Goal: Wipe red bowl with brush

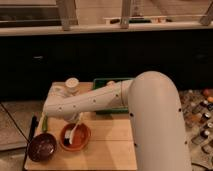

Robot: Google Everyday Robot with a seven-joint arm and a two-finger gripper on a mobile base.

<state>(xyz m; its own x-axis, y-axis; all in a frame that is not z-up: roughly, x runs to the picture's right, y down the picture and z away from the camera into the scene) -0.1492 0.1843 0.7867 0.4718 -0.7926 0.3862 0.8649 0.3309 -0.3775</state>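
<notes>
Robot's white arm (pixel 155 125) fills the lower right, its claw (pixel 77 117) left of centre over the red bowl (pixel 85 137) on the tabletop (pixel 107 145), grip impossible to tell; pressing the brush (pixel 74 132) inside could shove that bowl into the dark bowl (pixel 41 148).

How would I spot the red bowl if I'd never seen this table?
Find the wooden table under the big white arm. Two bowls sit at its near edge; the red bowl lies just below the claw. It is orange-red and holds a white-handled brush, unlike the darker brown bowl beside it.
</notes>
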